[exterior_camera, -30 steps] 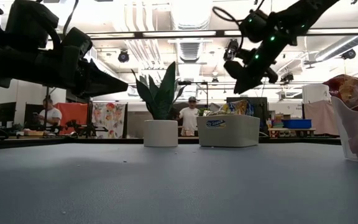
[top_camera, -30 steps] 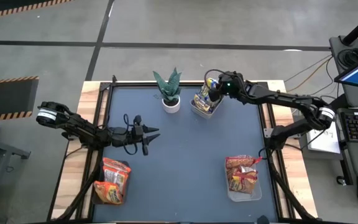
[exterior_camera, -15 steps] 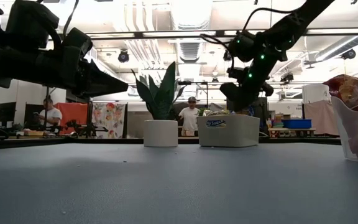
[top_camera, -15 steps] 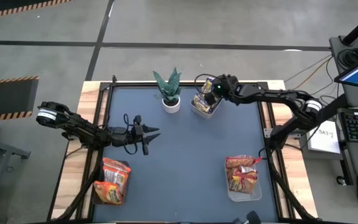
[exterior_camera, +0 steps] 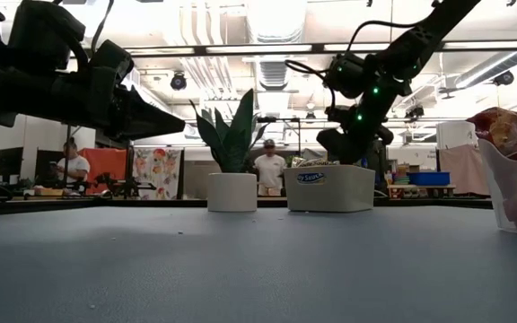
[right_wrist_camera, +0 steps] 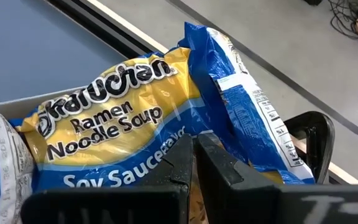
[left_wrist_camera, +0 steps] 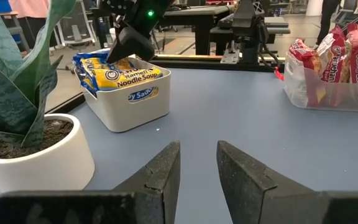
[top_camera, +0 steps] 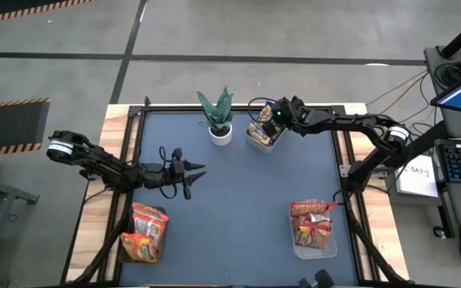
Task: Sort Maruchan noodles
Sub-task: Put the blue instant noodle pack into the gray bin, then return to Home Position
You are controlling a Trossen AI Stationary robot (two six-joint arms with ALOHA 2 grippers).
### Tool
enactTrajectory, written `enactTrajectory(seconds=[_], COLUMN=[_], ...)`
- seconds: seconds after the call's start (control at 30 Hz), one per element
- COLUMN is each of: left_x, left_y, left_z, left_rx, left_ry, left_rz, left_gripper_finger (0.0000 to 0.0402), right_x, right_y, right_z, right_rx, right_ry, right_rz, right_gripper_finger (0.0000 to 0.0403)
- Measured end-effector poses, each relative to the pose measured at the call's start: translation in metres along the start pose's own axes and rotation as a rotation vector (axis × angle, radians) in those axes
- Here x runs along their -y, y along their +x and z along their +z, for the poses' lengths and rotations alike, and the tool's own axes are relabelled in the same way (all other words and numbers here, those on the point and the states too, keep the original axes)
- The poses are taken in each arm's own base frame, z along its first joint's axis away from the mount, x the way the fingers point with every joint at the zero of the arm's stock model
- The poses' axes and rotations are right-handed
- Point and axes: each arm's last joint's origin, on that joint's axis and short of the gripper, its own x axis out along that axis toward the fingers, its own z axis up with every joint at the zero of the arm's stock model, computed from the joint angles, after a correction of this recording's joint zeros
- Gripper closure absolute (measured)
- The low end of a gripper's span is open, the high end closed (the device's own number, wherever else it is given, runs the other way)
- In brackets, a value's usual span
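Note:
Yellow-and-blue Maruchan packets [left_wrist_camera: 114, 71] lie stacked in a white bin [top_camera: 262, 138] at the table's far middle, beside a potted plant [top_camera: 218, 120]. My right gripper [top_camera: 266, 121] reaches down into that bin with its fingers shut, their tips at the top packet [right_wrist_camera: 104, 118]. A second packet [right_wrist_camera: 241, 124] stands on edge beside it. My left gripper [top_camera: 194, 174] hovers open above the table's left half and touches nothing. Orange-red packets [top_camera: 142, 232] fill a bin near left. Red-and-white packets [top_camera: 310, 224] fill a bin near right. My right gripper comes slanting down from the table's right side with its fingers shut. The fingertips [right_wrist_camera: 182, 163] meet the printed face [right_wrist_camera: 142, 146] of the top yellow-and-blue packet, which lies flat in the bin. The fingers themselves hide the exact spot of contact.
The plant in its white pot [left_wrist_camera: 36, 155] stands just left of the far bin. Wooden borders and black rails [top_camera: 130, 136] frame the dark mat. Open mat [top_camera: 246, 200] stretches across the table's middle between the three bins. People stand in the room [exterior_camera: 267, 170] beyond the far edge.
My right gripper has come down from above the far bin until its tips are in among the yellow-and-blue packets. My left arm has kept still.

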Motion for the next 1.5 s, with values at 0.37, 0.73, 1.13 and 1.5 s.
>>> enactTrajectory(seconds=[0.37,0.73,1.13,1.5], left_x=[0.0,0.0,0.013,0.017], left_y=[0.0,0.0,0.022,0.022], left_z=[0.0,0.0,0.037,0.085], left_rx=[0.0,0.001,0.111,-0.103], left_ry=[0.0,-0.004,-0.027,0.139], left_rz=[0.0,0.0,-0.046,-0.079], left_gripper_finger=[0.0312,0.0312,0.0312,0.032], right_x=[0.008,0.01,-0.035,-0.032], right_y=[-0.029,-0.11,-0.172,-0.194], right_z=[0.018,0.015,-0.063,-0.086], right_rx=[0.038,0.147,0.303,0.407], right_ry=[0.008,0.018,-0.181,-0.294], right_rz=[0.024,0.12,0.466,0.774], right_gripper_finger=[0.039,0.039,0.039,0.039])
